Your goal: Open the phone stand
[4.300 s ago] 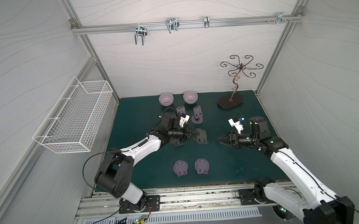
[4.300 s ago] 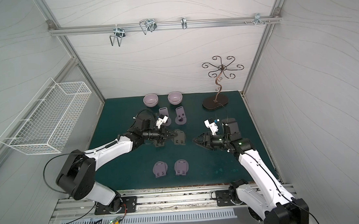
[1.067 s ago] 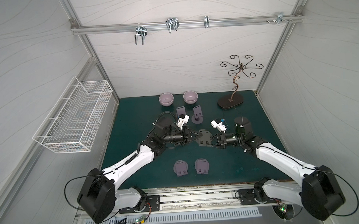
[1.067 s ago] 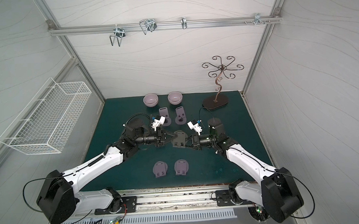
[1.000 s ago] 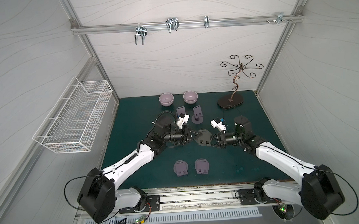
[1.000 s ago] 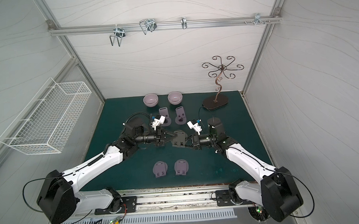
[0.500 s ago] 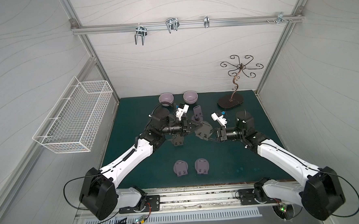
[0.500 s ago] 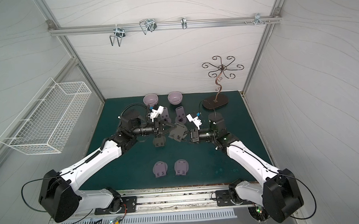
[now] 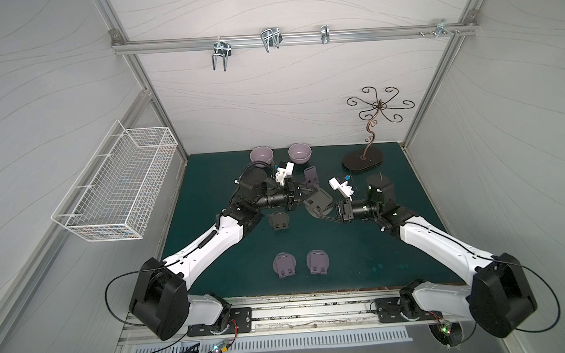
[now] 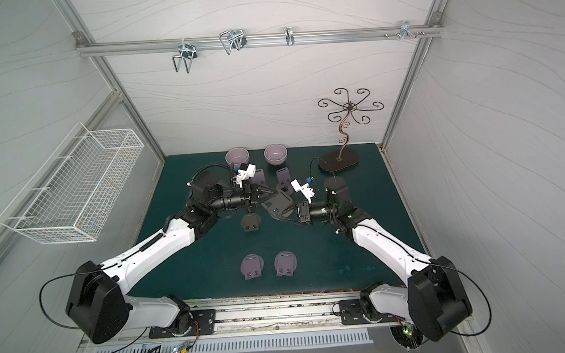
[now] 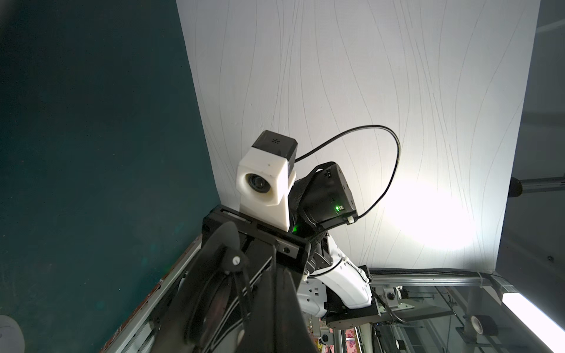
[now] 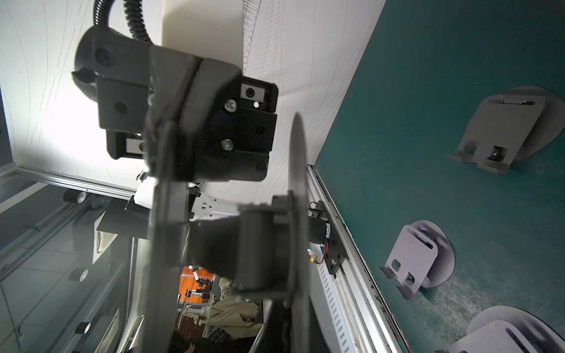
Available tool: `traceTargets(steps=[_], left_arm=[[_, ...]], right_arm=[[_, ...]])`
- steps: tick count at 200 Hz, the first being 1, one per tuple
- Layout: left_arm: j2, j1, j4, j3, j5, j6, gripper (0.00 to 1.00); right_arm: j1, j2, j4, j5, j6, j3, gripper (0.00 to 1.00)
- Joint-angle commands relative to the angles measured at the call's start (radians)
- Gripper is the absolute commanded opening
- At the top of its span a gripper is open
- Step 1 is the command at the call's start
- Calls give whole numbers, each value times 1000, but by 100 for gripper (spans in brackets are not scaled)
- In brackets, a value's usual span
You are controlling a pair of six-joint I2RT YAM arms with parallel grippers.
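Note:
A dark grey phone stand (image 9: 319, 200) (image 10: 277, 202) hangs in the air over the middle of the green mat (image 9: 394, 244), held from both sides. My left gripper (image 9: 312, 193) (image 10: 273, 193) is shut on its upper plate. From the other side my right gripper (image 9: 323, 215) (image 10: 281, 217) is shut on its round base. In the right wrist view the plate (image 12: 166, 214) and the thin disc base (image 12: 298, 183) stand apart, joined by the hinge block (image 12: 253, 244). In the left wrist view the stand (image 11: 214, 290) fills the lower middle, hiding the fingertips.
A second dark stand (image 9: 279, 222) lies folded on the mat under the left arm. Two lilac folded stands (image 9: 284, 264) (image 9: 318, 261) lie near the front edge, and an opened lilac one (image 9: 311, 175) stands behind the grippers. Two bowls (image 9: 261, 155) (image 9: 300, 152) and a jewellery tree (image 9: 363, 159) line the back; a wire basket (image 9: 116, 189) hangs on the left wall.
Over the last second both grippers have lifted the dark stand off the mat and carried it slightly toward the back wall. In the last half second they have barely moved.

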Motion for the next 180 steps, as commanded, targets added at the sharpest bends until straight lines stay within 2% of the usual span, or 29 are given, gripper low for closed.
traceTargets(steps=[1,30,64,92,114,128,180], left_arm=[[-117,72,527,110,-215,-36,0],[-145,78,583,73,-285,-71,0],[-223,79,537,25,-359,57,0],[-248,78,532,21,-380,112,0],[-265,77,527,30,-370,151,0],[-271,75,513,52,-313,188,0],[-359,15,315,99,-247,475,0]], right_arm=[[39,64,-336,-90,25,-119,0],[35,78,-242,-119,95,-149,0],[8,86,-179,-150,149,-178,0],[-11,91,-173,-165,158,-191,0],[-23,95,-162,-174,169,-192,0],[-28,106,-149,-184,181,-190,0],[-48,159,-100,-208,215,-179,0]])
